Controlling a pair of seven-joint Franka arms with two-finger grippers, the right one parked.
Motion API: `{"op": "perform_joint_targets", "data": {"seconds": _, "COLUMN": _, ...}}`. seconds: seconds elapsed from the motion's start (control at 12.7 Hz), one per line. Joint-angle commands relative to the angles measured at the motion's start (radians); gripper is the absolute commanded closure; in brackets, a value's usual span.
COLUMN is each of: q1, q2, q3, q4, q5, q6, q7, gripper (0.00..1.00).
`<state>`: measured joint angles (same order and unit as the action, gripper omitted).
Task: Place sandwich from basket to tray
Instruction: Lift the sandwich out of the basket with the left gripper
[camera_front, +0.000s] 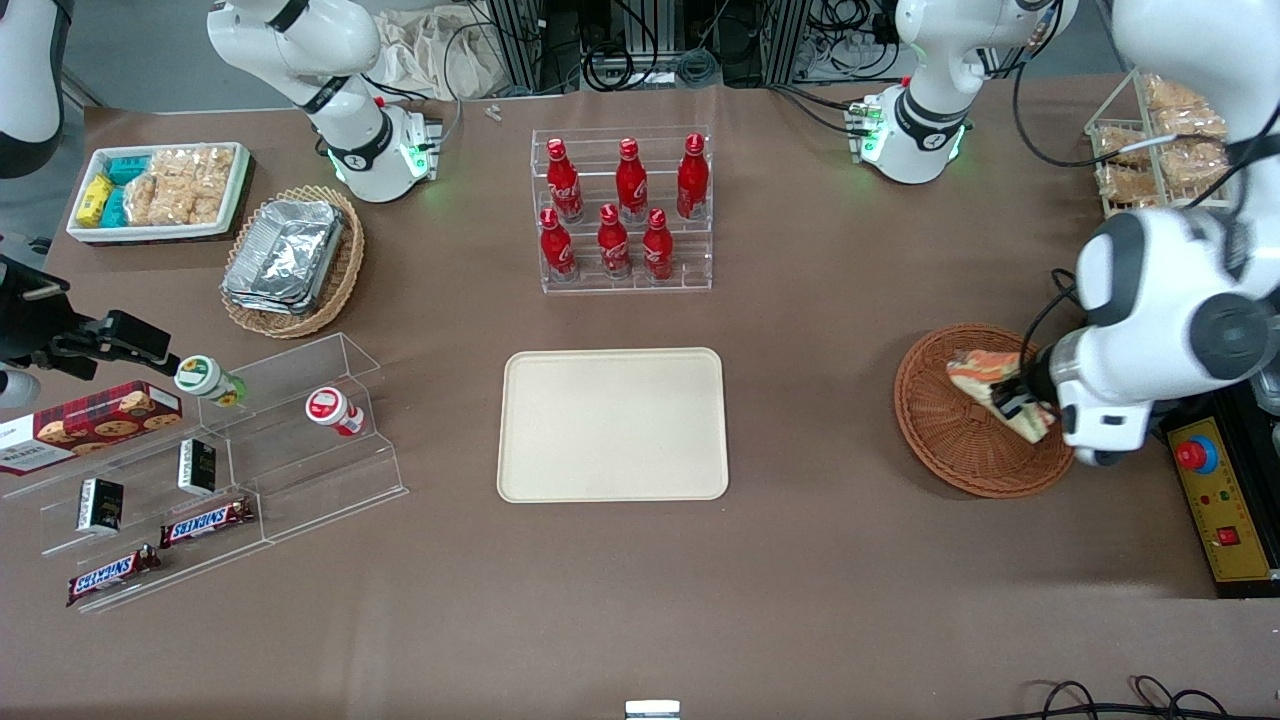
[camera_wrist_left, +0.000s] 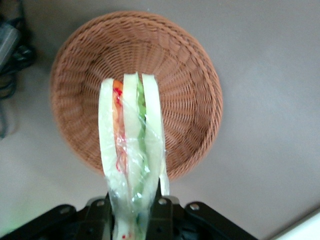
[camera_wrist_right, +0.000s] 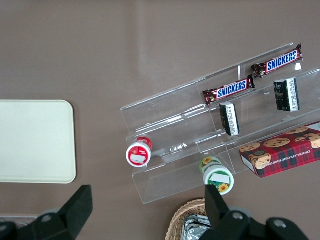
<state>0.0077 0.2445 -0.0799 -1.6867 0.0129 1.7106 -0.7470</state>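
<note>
My left gripper (camera_front: 1022, 402) is shut on the clear-wrapped sandwich (camera_front: 985, 378) and holds it well above the round reddish-brown basket (camera_front: 930, 425) at the working arm's end of the table. In the left wrist view the sandwich (camera_wrist_left: 131, 145) stands on edge between the black fingers (camera_wrist_left: 161, 212), showing pale bread with red, orange and green layers. The gripper (camera_wrist_left: 131, 212) hangs over the basket (camera_wrist_left: 192, 95), which holds nothing else. The cream-beige tray (camera_front: 612, 423) lies bare at the table's middle, toward the parked arm from the basket.
A clear rack of red bottles (camera_front: 622, 210) stands farther from the front camera than the tray. A yellow box with a red stop button (camera_front: 1222, 500) sits beside the basket. A wire rack of snacks (camera_front: 1160, 140) is near the working arm's base. Acrylic shelves with snacks (camera_front: 200, 470) lie toward the parked arm's end.
</note>
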Motion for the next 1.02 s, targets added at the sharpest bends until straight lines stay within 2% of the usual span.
{"op": "perform_joint_targets", "data": {"seconds": 0.0, "q1": -0.006, "q2": 0.016, "q3": -0.018, "q4": 0.200, "q5": 0.005, "q6": -0.190, "q7": 0.003, "gripper": 1.00}}
{"op": "perform_joint_targets", "data": {"seconds": 0.16, "q1": -0.005, "q2": 0.012, "q3": -0.069, "q4": 0.239, "q5": 0.004, "q6": -0.229, "q7": 0.055, "gripper": 1.00}}
{"op": "perform_joint_targets", "data": {"seconds": 0.31, "q1": -0.006, "q2": 0.001, "q3": -0.160, "q4": 0.240, "q5": 0.015, "q6": -0.244, "q7": 0.133, "gripper": 1.00}}
{"op": "perform_joint_targets", "data": {"seconds": 0.71, "q1": -0.035, "q2": 0.036, "q3": -0.392, "q4": 0.233, "q5": 0.015, "q6": -0.169, "q7": 0.137, "gripper": 0.97}}
{"op": "perform_joint_targets", "data": {"seconds": 0.87, "q1": -0.133, "q2": 0.102, "q3": -0.396, "q4": 0.236, "q5": 0.016, "q6": -0.106, "q7": 0.117, "gripper": 0.89}}
{"op": "perform_joint_targets", "data": {"seconds": 0.94, "q1": -0.167, "q2": 0.140, "q3": -0.396, "q4": 0.240, "q5": 0.016, "q6": -0.070, "q7": 0.114, "gripper": 0.87}}
